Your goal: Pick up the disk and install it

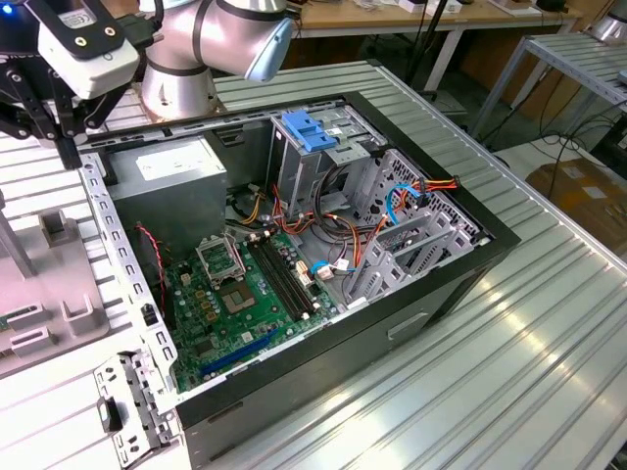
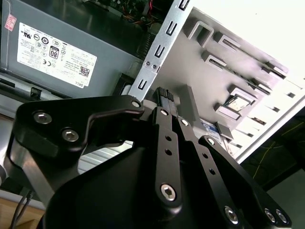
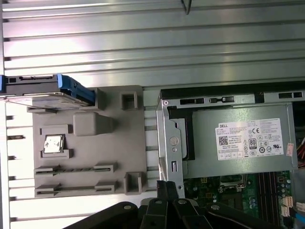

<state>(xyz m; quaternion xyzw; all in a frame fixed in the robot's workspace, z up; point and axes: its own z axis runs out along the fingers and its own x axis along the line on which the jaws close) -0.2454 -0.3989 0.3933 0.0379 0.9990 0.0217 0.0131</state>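
- Grey fixture plate (image 1: 59,294) lies at the tabletop's (image 1: 509,372) left edge in the exterior view, with a strip of ribbed metal left bare around it.
- Silver disk (image 3: 47,90), with its blue side rail showing, lies at one end of that plate in the first wrist view. It is partly cut off by the frame and well apart from the tool.
- Black tool (image 2: 165,95) hangs above the narrow gap between the plate and the computer case (image 1: 490,245). Its fingers are pressed together and pinch nothing.
- Perforated metal flange (image 1: 98,215) forms the case's left edge in the exterior view. In both wrist views the tool's tips sit just beside it.
- Grey power supply (image 1: 167,186) with a white sticker fills the case corner just inside that flange.
- Green motherboard (image 1: 235,304) lies flat on the case floor, with loose cables crossing above it.
- Upright metal drive cage (image 1: 309,132) with a blue latch stands near the case's far wall, close to the arm's (image 1: 216,39) base.
- Bare ribbed tabletop runs broad and open from the case's black rim to the right edge.
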